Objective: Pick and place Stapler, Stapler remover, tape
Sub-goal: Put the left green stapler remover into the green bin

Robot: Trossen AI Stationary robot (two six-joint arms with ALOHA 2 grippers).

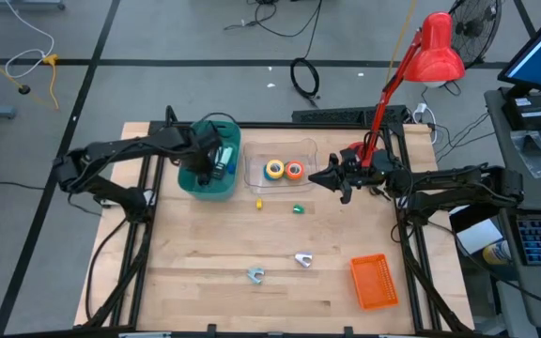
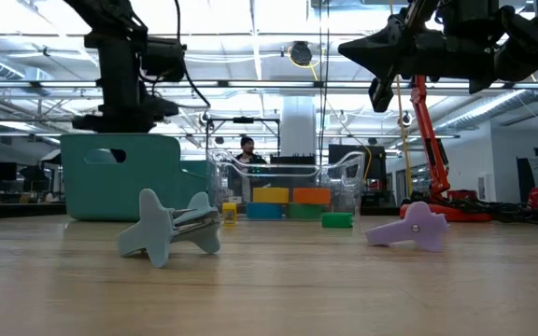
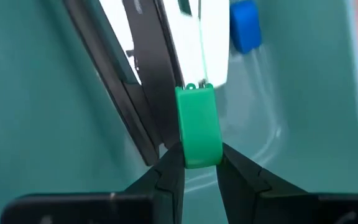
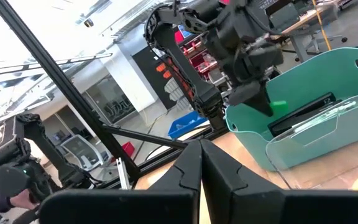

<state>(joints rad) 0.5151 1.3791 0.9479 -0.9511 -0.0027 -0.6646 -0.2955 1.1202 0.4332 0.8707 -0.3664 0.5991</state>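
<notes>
Our left gripper (image 3: 199,163) is clamped on a green stapler (image 3: 198,124) over the teal bin (image 1: 228,155), next calling for release, while our right gripper (image 1: 325,176) waits closed above the desk (image 1: 214,263)

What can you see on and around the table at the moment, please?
Teal bin: one, teal, back left of the table.
Staplers: at least two, black and white, in the bin.
Green object: one, green, gripped inside the bin.
Clear tray: one, transparent, right of the bin.
Tape rolls: two seen from above, yellow and orange, in the tray.
Small pieces: two, yellow and green, in front of the tray.
Staple removers: two, blue-grey and lilac, front centre.
Basket: one, orange, front right.
Lamp: one, red, back right.
Left hand: dark, in the bin, holding the green object.
Right hand: dark, shut, empty, right of the tray.
</notes>
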